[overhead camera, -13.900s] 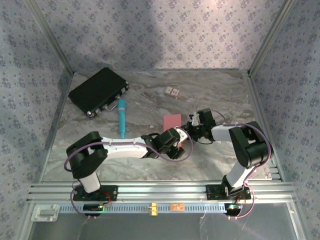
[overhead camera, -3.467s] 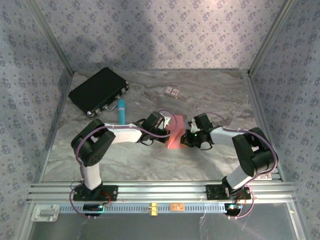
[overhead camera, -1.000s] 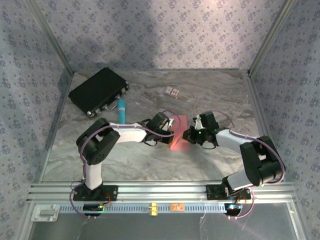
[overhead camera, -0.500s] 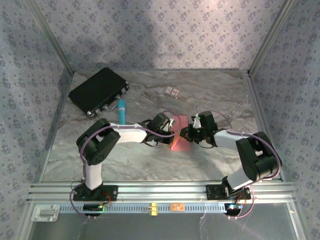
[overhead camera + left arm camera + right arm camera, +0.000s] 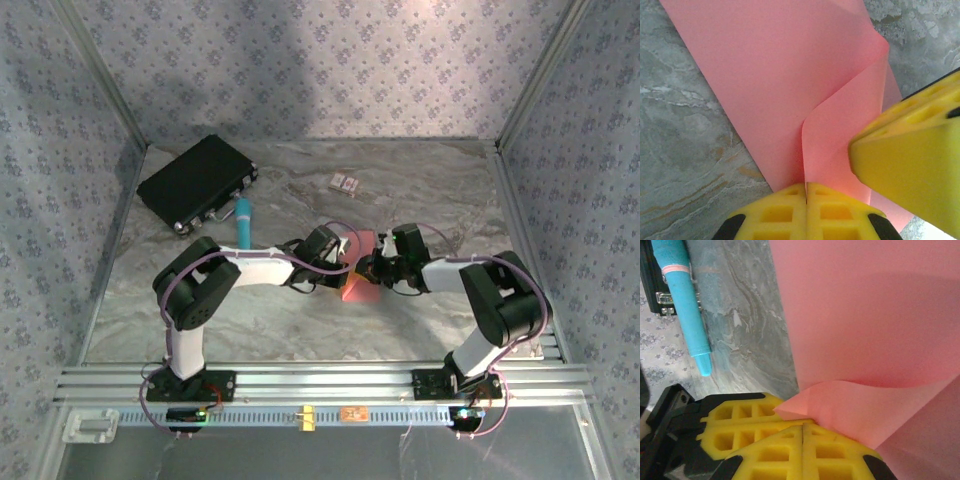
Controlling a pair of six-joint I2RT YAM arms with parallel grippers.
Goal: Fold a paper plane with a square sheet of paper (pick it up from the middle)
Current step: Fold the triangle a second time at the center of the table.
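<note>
We see the square sheet of paper (image 5: 358, 289) near the middle of the counter (image 5: 300, 330), between the two arms, part of it lying flat and one flap curling upward. Our left gripper (image 5: 806, 186) is clenched on the curled flap's edge. Our right gripper (image 5: 803, 426) is closed and empty just beside it. The teal marker (image 5: 684, 300) lies nearer the far left corner.

A grey marbled table (image 5: 300, 320) is carrying a black case (image 5: 197, 183) at its far left, with a teal marker (image 5: 243, 218) lying just beside it. A small patterned card (image 5: 344, 183) is sitting farther back. A pink sheet of paper (image 5: 357, 285) is lying partly flat in the middle.
</note>
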